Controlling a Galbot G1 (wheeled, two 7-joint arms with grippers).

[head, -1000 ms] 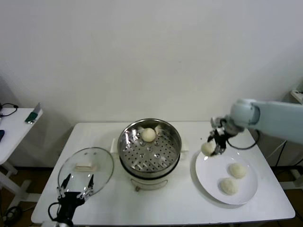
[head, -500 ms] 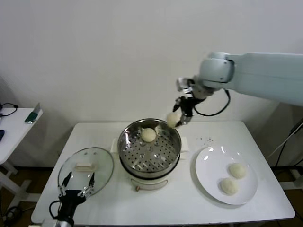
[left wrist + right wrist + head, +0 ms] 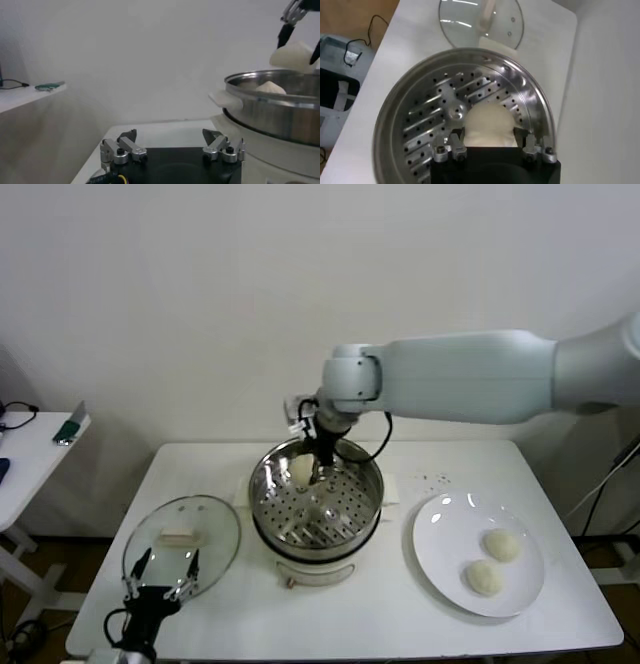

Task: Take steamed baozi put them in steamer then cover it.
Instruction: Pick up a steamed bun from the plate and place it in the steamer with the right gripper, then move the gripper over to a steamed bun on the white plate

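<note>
Fingers (image 3: 527, 148) of right gripper (image 3: 490, 150) pinching bun (image 3: 487, 127) over steamer (image 3: 368, 502), centre frame. Lower gently beside other bun (image 3: 270, 87), then release. Left gripper (image 3: 160, 576) spread wide, lower left.

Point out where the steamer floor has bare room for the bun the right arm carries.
Free: the perforated floor toward the lid side. Crowded: the far wall, where one bun sits under the right gripper and its held bun.

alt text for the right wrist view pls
The right hand holds a steamed baozi over the perforated floor of the steel steamer. Beyond the steamer's rim, the glass cover lies on the white table.
</note>
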